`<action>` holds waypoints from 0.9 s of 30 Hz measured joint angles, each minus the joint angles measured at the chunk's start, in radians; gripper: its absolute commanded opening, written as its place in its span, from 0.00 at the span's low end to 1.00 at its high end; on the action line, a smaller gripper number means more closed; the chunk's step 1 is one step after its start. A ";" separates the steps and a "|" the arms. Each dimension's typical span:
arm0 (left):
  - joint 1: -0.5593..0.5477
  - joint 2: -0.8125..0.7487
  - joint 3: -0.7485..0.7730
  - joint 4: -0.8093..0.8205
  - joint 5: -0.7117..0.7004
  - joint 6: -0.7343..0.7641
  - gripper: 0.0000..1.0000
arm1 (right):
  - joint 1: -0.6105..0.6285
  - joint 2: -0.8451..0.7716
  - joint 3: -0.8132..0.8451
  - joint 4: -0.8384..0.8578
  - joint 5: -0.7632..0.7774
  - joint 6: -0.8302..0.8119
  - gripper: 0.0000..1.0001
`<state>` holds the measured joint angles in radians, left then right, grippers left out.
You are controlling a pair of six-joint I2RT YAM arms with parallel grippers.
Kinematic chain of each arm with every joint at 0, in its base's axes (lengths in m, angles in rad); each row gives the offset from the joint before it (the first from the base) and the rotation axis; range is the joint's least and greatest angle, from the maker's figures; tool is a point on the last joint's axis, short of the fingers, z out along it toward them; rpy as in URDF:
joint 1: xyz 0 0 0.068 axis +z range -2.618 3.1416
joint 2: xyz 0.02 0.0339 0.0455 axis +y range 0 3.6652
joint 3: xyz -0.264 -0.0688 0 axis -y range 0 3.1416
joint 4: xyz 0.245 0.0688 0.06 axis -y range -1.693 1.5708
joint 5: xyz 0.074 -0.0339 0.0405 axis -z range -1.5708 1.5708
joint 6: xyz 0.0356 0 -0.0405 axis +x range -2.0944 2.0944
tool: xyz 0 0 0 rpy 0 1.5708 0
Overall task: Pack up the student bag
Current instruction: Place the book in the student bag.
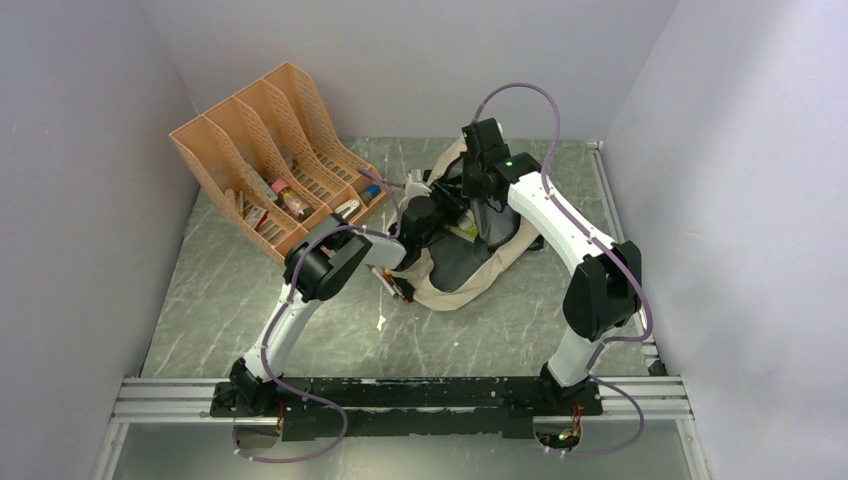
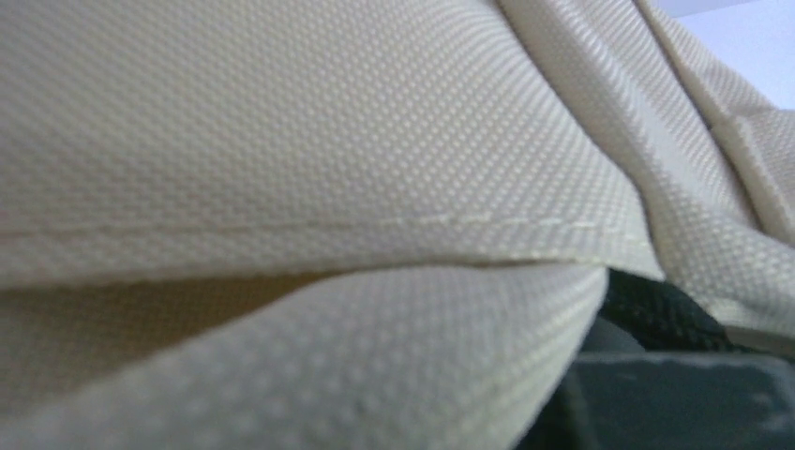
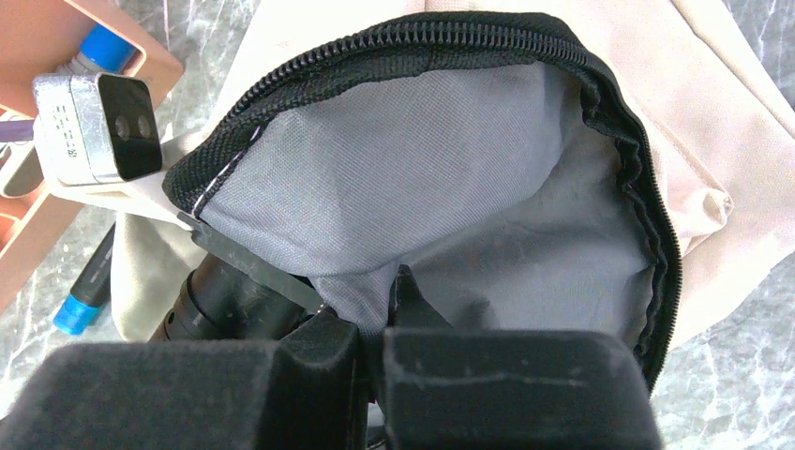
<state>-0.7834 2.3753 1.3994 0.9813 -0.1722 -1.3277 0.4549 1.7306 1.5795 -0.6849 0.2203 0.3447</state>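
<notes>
Grey-lined student bag (image 3: 450,178); right-wrist view

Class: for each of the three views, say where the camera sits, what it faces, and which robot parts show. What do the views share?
Top: above and behind the bases, looking down on the left arm, right arm, bag and table.
Left wrist: close against bag fabric; a finger shows at the lower right.
Right wrist: looks past the right gripper into the open bag.
Shared: all show the bag.
</notes>
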 measured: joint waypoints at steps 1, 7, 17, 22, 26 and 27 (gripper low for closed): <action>0.001 0.000 0.001 0.000 0.001 -0.001 0.54 | 0.000 0.000 0.000 0.000 0.000 0.000 0.00; 0.005 0.000 0.013 -0.003 0.006 -0.010 0.79 | -0.001 0.000 0.000 0.007 0.004 -0.001 0.00; 0.010 -0.098 -0.095 -0.068 0.039 -0.016 0.97 | -0.002 0.000 0.000 0.007 0.018 -0.008 0.00; 0.017 -0.236 -0.224 -0.106 0.057 -0.015 0.97 | -0.002 0.000 0.003 0.011 0.027 -0.012 0.00; 0.021 -0.348 -0.344 -0.111 0.089 -0.014 0.97 | -0.002 0.000 0.004 0.010 0.024 -0.013 0.00; 0.020 -0.376 -0.366 -0.111 0.096 -0.014 0.98 | -0.002 0.001 0.004 0.009 0.023 -0.013 0.00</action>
<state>-0.7631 1.9991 1.0332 0.8703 -0.0761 -1.3422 0.4534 1.7313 1.5837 -0.6762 0.2436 0.3313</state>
